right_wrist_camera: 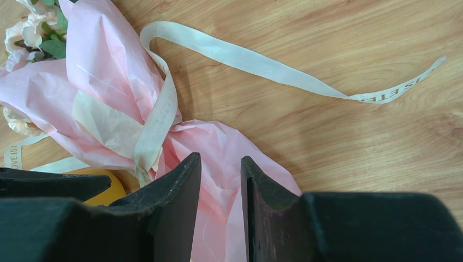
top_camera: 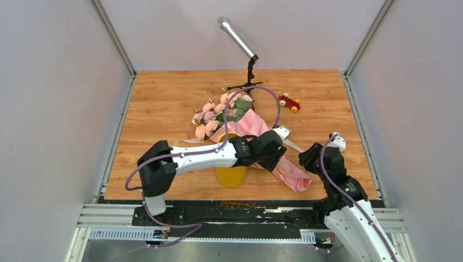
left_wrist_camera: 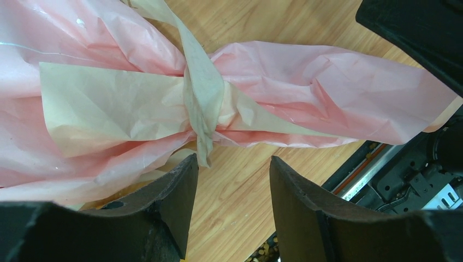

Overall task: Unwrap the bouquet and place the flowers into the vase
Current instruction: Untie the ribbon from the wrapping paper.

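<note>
The bouquet [top_camera: 289, 169] lies slantwise on the wooden table, its pink and peach flowers [top_camera: 215, 112] at the far end. Beige ribbon [left_wrist_camera: 203, 87] is tied round the pink paper, and a loose tail [right_wrist_camera: 262, 63] trails across the wood. The yellow vase [top_camera: 231, 176] stands under my left forearm, beside the wrap. My left gripper [left_wrist_camera: 233, 157] hovers open just short of the knot, with bare table between its fingers. My right gripper [right_wrist_camera: 220, 156] is at the wrap's near end, jaws narrowly apart with pink paper in the gap. Whether they pinch it does not show.
A silver microphone [top_camera: 238, 39] on a black stand rises at the back centre. A small red toy car [top_camera: 289, 101] sits at the back right. The table's front edge and black rail [top_camera: 235, 210] run close in front of the bouquet's near end. Grey walls close both sides.
</note>
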Motion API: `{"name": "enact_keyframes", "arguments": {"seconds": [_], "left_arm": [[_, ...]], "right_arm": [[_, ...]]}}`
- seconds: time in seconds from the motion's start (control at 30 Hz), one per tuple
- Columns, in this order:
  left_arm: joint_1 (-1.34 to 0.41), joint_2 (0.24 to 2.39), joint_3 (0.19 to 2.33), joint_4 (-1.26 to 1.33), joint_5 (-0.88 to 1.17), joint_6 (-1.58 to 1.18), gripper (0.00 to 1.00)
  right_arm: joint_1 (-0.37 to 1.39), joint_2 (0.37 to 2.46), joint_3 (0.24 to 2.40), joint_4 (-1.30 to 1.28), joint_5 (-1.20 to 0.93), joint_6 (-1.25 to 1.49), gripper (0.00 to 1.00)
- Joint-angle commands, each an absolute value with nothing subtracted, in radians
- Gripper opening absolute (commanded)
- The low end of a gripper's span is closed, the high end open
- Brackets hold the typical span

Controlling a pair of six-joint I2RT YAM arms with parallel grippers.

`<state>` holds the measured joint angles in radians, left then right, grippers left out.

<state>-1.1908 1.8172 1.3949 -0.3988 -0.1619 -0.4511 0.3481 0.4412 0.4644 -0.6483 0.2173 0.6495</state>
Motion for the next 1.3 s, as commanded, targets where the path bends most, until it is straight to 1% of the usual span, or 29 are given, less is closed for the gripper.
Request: {"name": "enact_keyframes", "arguments": {"seconds": [0.0,0.37,0.63,0.8,1.03,1.27], "left_arm": [[-1.198,1.829,1.387,-0.384,-0.186,-0.451,0.59],[-1.217,1.771,1.472,-0.465,-0.238,-0.399,0.61],[-1.246,1.776,1.558,-0.506,-0.243,-0.377,0.62],[-1.247,1.804,1.529,-0.474,-0.199,-0.395,0.61],[-1.247,1.850,1.472,-0.404,-0.144,-0.415,0.57],[-1.246,1.894,1.481,-0.420,-0.169,-0.403,0.56]], "right_arm": [[0.344,0.430,0.457,-0.609,0.186,0.663,0.34],[0.344,0.458,0.451,-0.578,0.144,0.657,0.34],[0.344,0.478,0.447,-0.565,0.130,0.655,0.35],[0.344,0.478,0.445,-0.565,0.128,0.655,0.35],[0.344,0.467,0.438,-0.565,0.126,0.658,0.35],[0.344,0.459,0.432,-0.567,0.121,0.659,0.35]]}}
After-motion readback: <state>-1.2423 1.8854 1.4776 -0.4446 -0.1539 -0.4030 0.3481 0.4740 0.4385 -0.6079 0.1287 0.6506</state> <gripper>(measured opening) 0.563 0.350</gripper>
